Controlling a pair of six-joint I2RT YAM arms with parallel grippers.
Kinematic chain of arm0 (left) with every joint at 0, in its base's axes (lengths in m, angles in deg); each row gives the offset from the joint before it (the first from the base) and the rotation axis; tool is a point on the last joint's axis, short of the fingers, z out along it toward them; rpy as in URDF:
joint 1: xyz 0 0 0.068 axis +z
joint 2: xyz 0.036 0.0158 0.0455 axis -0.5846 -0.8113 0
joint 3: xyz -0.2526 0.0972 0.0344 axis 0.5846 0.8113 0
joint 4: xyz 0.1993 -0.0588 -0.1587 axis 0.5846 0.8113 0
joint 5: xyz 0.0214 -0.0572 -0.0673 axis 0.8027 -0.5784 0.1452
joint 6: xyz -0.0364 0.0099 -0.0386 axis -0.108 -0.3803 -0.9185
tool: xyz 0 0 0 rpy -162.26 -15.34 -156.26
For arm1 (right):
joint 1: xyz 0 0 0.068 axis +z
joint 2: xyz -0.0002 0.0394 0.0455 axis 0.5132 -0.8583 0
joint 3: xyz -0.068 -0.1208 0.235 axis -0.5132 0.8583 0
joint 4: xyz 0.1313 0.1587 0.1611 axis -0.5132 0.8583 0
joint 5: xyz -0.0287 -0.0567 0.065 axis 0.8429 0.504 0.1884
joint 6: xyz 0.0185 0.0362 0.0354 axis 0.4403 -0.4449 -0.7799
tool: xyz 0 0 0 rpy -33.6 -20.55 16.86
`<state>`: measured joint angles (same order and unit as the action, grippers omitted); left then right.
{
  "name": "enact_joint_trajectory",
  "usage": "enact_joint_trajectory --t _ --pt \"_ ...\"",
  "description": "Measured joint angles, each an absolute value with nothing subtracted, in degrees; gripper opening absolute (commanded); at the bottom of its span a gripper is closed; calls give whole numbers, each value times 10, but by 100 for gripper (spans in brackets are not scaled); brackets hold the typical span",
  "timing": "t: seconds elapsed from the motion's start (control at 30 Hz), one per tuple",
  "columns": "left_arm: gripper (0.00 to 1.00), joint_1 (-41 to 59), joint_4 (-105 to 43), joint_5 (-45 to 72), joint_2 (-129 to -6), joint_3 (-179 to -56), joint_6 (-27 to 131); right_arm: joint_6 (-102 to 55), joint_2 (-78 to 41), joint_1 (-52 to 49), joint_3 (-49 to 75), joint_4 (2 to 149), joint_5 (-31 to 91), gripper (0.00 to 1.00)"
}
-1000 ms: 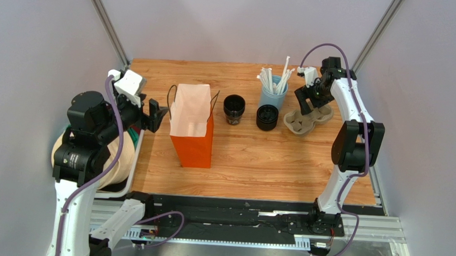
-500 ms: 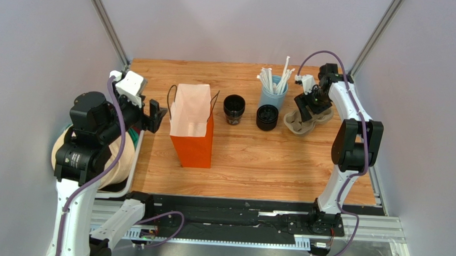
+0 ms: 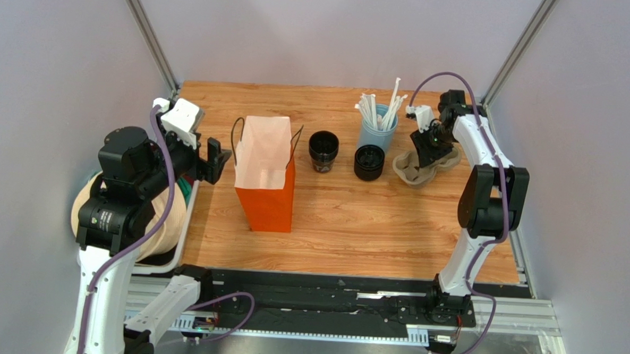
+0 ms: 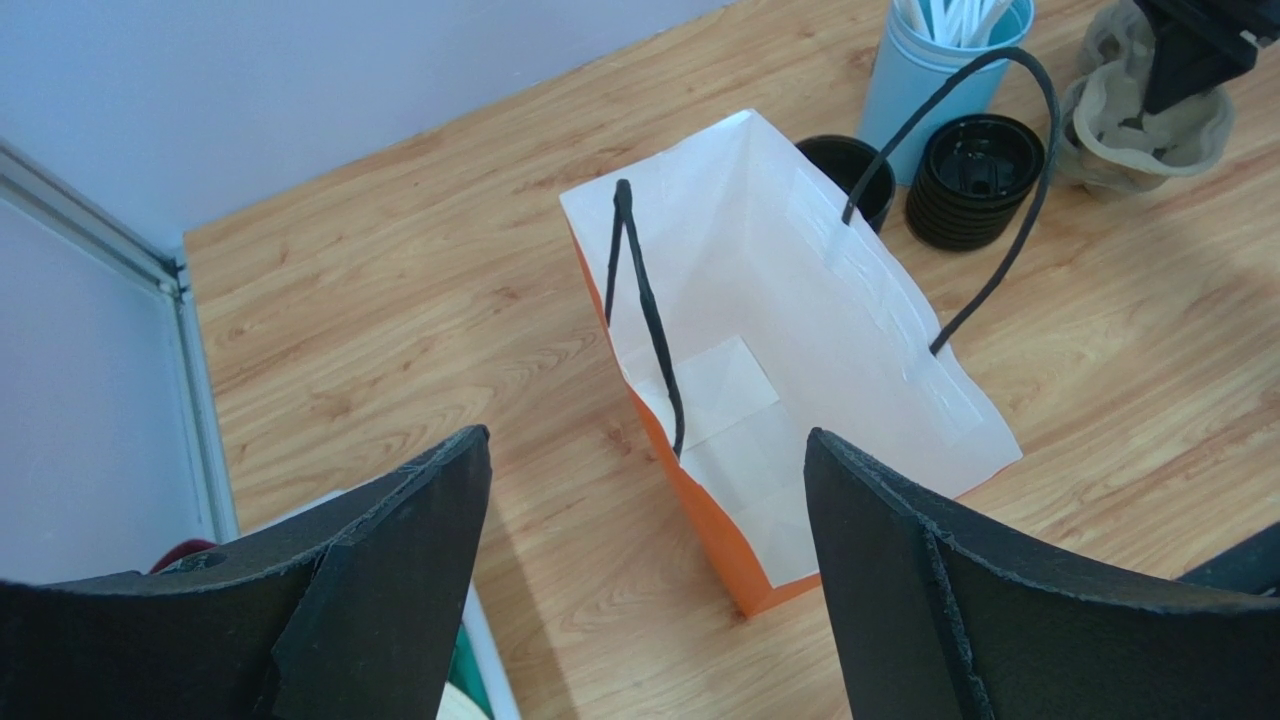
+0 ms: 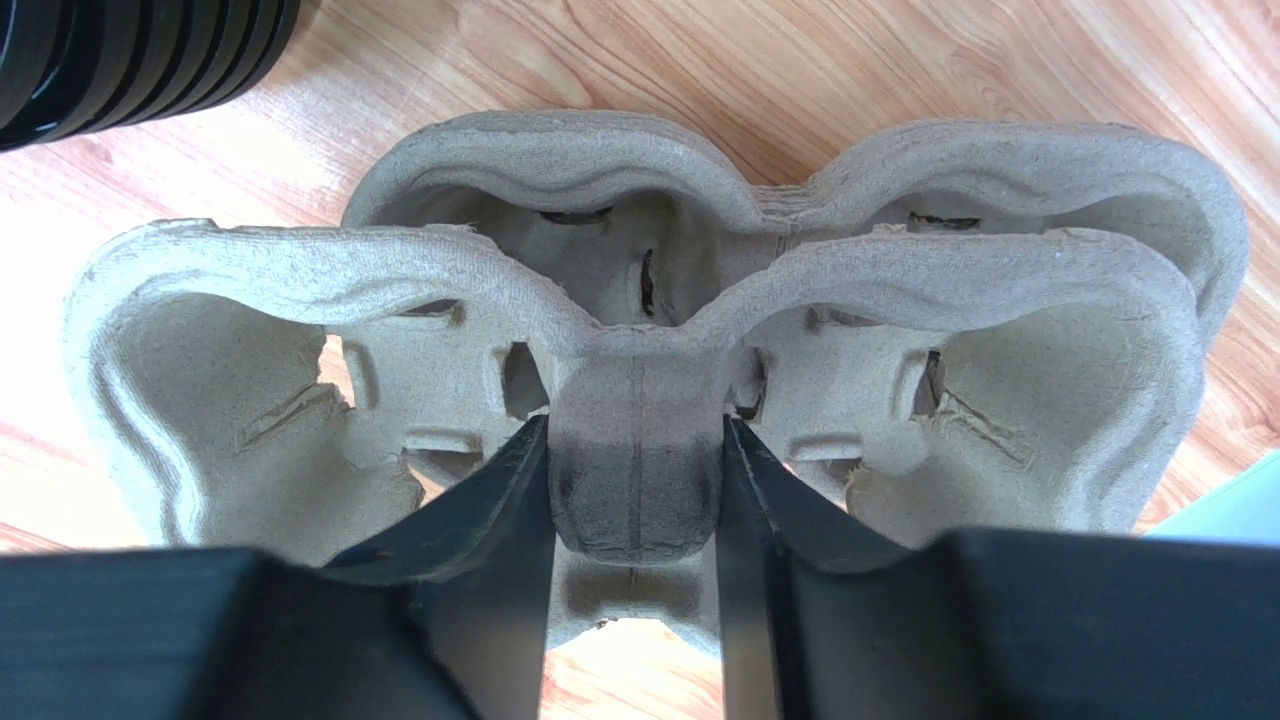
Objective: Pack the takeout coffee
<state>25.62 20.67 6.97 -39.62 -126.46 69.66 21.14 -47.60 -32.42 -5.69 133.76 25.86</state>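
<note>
The takeout coffee (image 3: pixel 323 150) is a small dark cup standing open-topped in mid-table, right of the orange paper bag (image 3: pixel 267 180); the left wrist view shows the cup (image 4: pixel 845 159) just behind the bag (image 4: pixel 781 345). A stack of black lids (image 3: pixel 368 162) sits next to the cup. My right gripper (image 3: pixel 425 152) is at the far right, down on the moulded cardboard cup tray (image 3: pixel 419 170). In the right wrist view its jaws (image 5: pixel 634 438) press both sides of the tray's (image 5: pixel 631 285) middle ridge. My left gripper (image 3: pixel 213 158) hovers open left of the bag, nothing between its fingers (image 4: pixel 646 450).
A pale blue cup of white straws (image 3: pixel 378 130) stands behind the lids, close to the right arm. The bag's black handles (image 4: pixel 646 300) stand up over its open mouth. A white bin (image 3: pixel 181 235) with a beige bundle hangs off the table's left edge.
My right gripper has dropped onto the cup tray and its jaws have closed in on the tray's middle ridge. The left arm has stayed where it was.
</note>
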Motion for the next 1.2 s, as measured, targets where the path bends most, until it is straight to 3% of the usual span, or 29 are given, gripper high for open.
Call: enact_joint_trajectory --t 0.27,0.53,0.67,0.9,1.2 --pt "86 256 207 70 -397 -1264 697 212 -457 -321 -57 1346 264 29" --pt "86 256 210 78 -424 -1299 703 212 -352 -297 -110 1388 267 29" --pt "86 256 198 80 -435 -1310 703 212 -290 -239 -174 1398 273 29" --pt "85 256 162 80 -464 -1313 703 217 -257 -36 -303 1401 328 24" --pt "82 256 144 73 -514 -1313 708 227 -286 70 -357 1348 394 24"
